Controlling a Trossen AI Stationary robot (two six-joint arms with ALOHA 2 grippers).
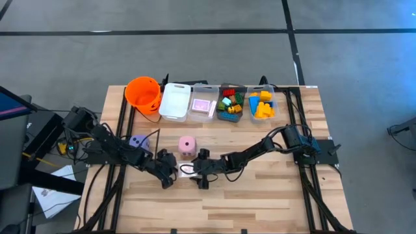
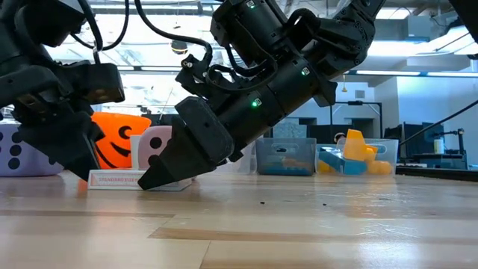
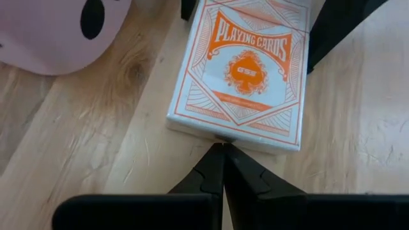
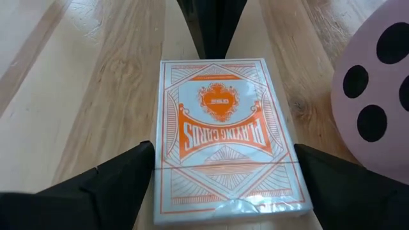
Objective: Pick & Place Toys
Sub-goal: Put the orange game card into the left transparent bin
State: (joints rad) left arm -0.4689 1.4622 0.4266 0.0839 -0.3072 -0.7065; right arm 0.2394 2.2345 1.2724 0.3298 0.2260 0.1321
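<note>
1. An orange bucket (image 1: 143,93) is standing at the bench's (image 1: 260,195) back edge, near the left corner; its contents cannot be told
2. A white bin (image 1: 174,101) is sitting just right of the bucket, with nothing visible inside
3. The next bin (image 1: 203,102) is holding a pink card (image 1: 202,105)
4. The third bin (image 1: 231,103) is holding red, green and yellow bricks (image 1: 229,102)
5. The last bin (image 1: 261,103), nearest the back right corner, is holding yellow and blue bricks (image 1: 262,104)
6. A card pack (image 3: 246,67) is lying flat at mid-bench, a pink die (image 1: 187,145) just behind it and a purple die (image 1: 138,142) further left
7. The left gripper (image 1: 168,179) is resting clenched, its tips touching one short end of the pack
8. The right gripper (image 4: 217,169) is spread wide, one finger (image 4: 112,179) on each long side of the pack, not yet squeezing it
</note>
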